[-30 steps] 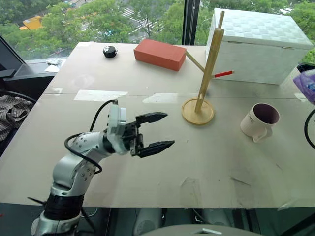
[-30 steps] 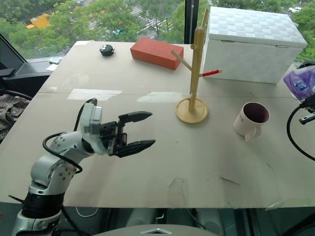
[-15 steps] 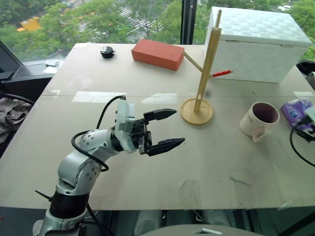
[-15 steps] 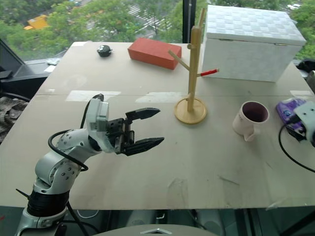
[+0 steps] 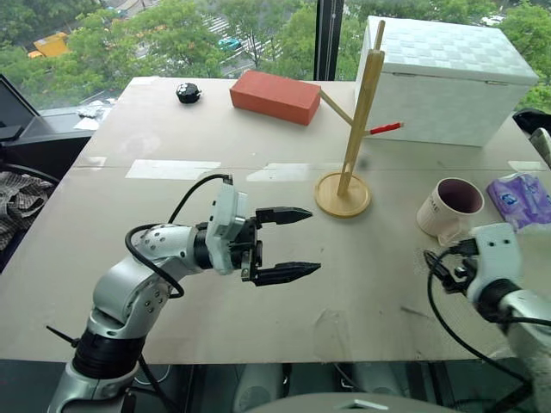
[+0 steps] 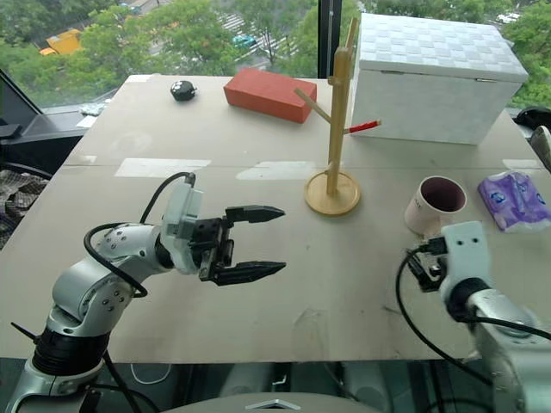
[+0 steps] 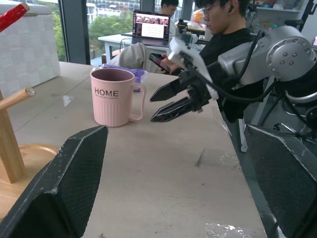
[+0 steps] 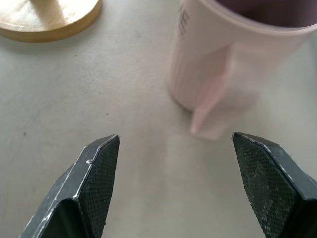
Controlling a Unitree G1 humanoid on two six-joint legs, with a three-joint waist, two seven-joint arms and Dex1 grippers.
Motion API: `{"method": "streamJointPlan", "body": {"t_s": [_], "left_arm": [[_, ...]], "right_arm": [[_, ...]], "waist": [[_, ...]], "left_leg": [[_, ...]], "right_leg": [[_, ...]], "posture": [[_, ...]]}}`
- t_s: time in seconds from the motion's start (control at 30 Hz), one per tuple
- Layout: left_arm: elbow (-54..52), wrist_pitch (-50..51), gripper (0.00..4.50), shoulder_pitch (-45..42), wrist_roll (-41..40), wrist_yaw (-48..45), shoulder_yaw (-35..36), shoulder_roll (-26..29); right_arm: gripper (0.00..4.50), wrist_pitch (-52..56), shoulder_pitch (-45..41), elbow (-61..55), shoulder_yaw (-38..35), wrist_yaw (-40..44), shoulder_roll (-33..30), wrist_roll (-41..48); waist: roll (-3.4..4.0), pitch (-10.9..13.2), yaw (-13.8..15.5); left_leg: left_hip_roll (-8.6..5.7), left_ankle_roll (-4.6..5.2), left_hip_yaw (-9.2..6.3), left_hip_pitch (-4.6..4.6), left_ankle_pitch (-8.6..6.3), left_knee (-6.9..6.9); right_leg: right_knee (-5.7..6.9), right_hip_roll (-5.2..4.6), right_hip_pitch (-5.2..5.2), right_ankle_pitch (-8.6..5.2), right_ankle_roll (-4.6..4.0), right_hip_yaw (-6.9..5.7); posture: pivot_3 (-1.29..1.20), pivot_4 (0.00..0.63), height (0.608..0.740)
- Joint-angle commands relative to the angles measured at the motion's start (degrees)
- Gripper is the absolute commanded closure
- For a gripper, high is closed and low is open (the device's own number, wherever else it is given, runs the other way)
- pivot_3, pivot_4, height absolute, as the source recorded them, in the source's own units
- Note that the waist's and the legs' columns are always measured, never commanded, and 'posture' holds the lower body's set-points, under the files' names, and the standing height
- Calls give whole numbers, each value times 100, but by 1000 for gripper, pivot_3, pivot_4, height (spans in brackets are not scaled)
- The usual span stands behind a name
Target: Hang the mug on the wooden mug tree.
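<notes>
The mug (image 5: 451,205), pink with a dark maroon inside, stands upright on the table right of the wooden mug tree (image 5: 359,119). The tree's round base (image 5: 343,194) rests mid-table, and one red-tipped peg points right. My right gripper (image 8: 174,141) is open just in front of the mug (image 8: 218,54), whose handle faces it, with nothing between its fingers. My left gripper (image 5: 314,241) hovers open over the table left of the tree, pointing right. In the left wrist view, the right gripper (image 7: 151,109) sits just beside the mug (image 7: 114,96).
A purple-and-white tissue packet (image 5: 521,196) lies right of the mug. A red brick (image 5: 278,93), a white box (image 5: 448,77) and a small black object (image 5: 189,91) stand at the back. A person (image 7: 225,34) sits beyond the table's right end.
My right arm swung in from the right edge and down toward the mug. It let go of the tissue packet, which now lies on the table. The left gripper stayed about where it was.
</notes>
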Motion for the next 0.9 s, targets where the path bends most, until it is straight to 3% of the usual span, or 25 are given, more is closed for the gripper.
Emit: {"method": "streamJointPlan", "body": {"t_s": [0.03, 0.27, 0.6, 0.83, 0.87, 0.9], "left_arm": [[33, -32, 0, -71, 12, -113, 60, 63], [-56, -107, 0, 189, 56, -123, 241, 160], [-112, -324, 0, 525, 147, -74, 319, 82], [-113, -429, 0, 654, 194, -73, 366, 87], [-116, -429, 0, 665, 190, -58, 387, 89], [-120, -427, 0, 680, 185, -44, 414, 96]], "right_arm": [[857, -543, -303, 480, 234, -765, 366, -583], [857, -1572, -542, 1523, 372, -1327, 343, -1442], [857, -2300, -880, 2280, 27, -1384, 424, -1570], [4068, -2927, -1092, 3263, 61, -1299, 405, -1600], [4443, -2972, -1101, 3299, 59, -1296, 399, -1603], [4443, -3014, -1113, 3322, 45, -1283, 382, -1599]], "waist": [[0, 0, 7], [0, 1, -1], [2, 1, -7], [2, 2, -9], [2, 1, -9], [-2, -1, -9]], "left_leg": [[-3, 1, 2, -1, 1, 0], [-12, 7, 10, -9, -2, -7], [-5, 8, 9, 3, -2, -8], [-7, 9, 16, 2, -3, -11], [-7, 9, 16, 3, -3, -11], [-6, 9, 15, 3, -3, -11]], "right_leg": [[-1, 1, 0, 8, -13, 0], [-5, 28, -5, -1, 1, -1], [3, 33, -3, -11, 18, 0], [2, 32, -3, 0, -1, 5], [2, 33, -4, 0, -1, 5], [2, 33, -3, 0, -1, 4]], "posture": [[0, 150, 740], [0, 150, 740], [0, 150, 740], [0, 150, 740], [0, 150, 740], [0, 150, 740]]}}
